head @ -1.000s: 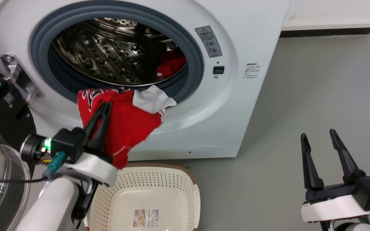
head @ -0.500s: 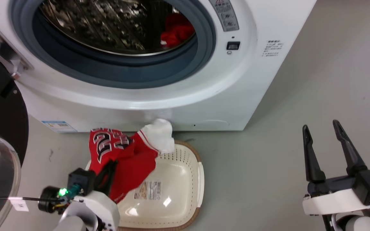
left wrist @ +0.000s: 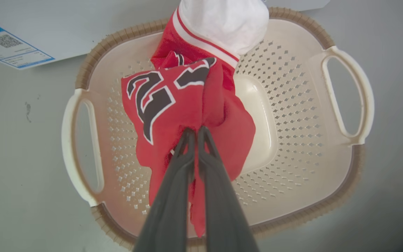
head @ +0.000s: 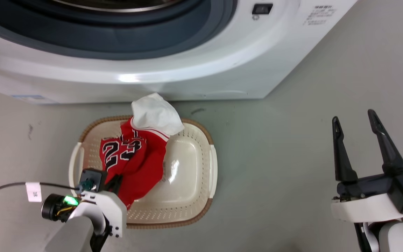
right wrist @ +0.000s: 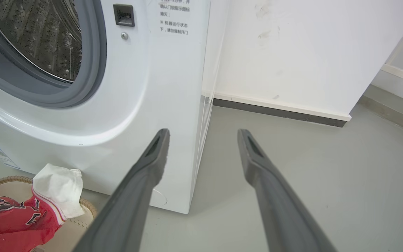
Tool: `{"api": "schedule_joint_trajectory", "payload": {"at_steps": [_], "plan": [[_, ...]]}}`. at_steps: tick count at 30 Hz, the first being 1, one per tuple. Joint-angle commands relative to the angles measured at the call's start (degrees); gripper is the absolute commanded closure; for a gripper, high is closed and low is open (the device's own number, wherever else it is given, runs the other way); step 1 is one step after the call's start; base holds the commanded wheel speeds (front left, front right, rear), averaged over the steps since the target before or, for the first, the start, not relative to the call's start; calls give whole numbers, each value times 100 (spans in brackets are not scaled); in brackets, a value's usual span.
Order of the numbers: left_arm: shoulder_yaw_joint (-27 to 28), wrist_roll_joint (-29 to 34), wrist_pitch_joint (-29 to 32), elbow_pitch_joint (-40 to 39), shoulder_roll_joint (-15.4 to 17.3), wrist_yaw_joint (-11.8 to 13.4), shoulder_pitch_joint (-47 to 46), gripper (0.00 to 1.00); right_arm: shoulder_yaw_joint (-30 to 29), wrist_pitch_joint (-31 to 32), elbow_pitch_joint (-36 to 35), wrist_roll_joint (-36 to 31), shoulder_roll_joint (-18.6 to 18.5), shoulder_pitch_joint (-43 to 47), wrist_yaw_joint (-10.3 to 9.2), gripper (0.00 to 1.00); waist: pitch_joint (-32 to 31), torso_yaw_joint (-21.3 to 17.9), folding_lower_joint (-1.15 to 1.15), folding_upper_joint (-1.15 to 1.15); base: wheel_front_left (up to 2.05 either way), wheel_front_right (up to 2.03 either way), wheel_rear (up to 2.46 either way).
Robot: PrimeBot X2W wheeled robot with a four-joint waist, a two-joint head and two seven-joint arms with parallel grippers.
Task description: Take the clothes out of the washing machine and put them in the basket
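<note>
At lower left of the head view, my left pincer [head: 117,181] is clamped on the red jersey [head: 135,157], with only the fingertips pinching the cloth. The jersey hangs bunched over the left half of the basket [head: 211,164], number 23 facing up. Its white lining [head: 156,113] flops over the far rim, on the side nearest the washing machine [head: 222,70]. I can't tell if the cloth touches the basket bottom. The basket sits on the grey floor [head: 275,157] just in front of the washer. My right pincer [head: 352,116] is at lower right, fingers spread wide with nothing between them, well apart from the basket.

Left wrist view: my two fingers meet at the tips, pinching a fold of red fabric just below the 23. The jersey drapes down both sides of the fingers, across the perforated basket wall. The white lining is at the top, over the brown woven rim. Both side handles show, one on each side. The smooth basket bottom is bare to the right of the cloth. A blue-edged sticker [left wrist: 9,45] is on the washer front, upper left.

Right wrist view: my fingers stand apart and empty, pointing at the washer's right front corner and the floor beside it. The grey gasket [right wrist: 94,63] and shiny perforated drum [right wrist: 40,38] are at upper left. A white wall [right wrist: 292,52] with a dark baseboard [right wrist: 275,111] is behind. The jersey and basket rim peek in at the lower left corner, white lining on top, near the washer's base.
</note>
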Motion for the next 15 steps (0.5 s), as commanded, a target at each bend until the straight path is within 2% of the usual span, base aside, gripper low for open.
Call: {"api": "schedule_joint_trajectory", "payload": {"at_steps": [1, 6, 15], "plan": [[-16, -4, -18, 281, -50, -41, -274, 100, -1, -14, -85, -36, 0, -153, -7, 0, 498, -160, -1, 0, 0, 0, 0], [-2, -70, 50, 1071, -128, -82, -869, 100, -41, -14, -255, -14, 1, -287, -7, 0, 1021, -283, -1, 0, 0, 0, 0], [85, -213, -27, 1666, -170, -97, -1484, 100, -49, -14, -388, 36, 1, -349, -7, 0, 1520, -382, -1, 0, 0, 0, 0]]}}
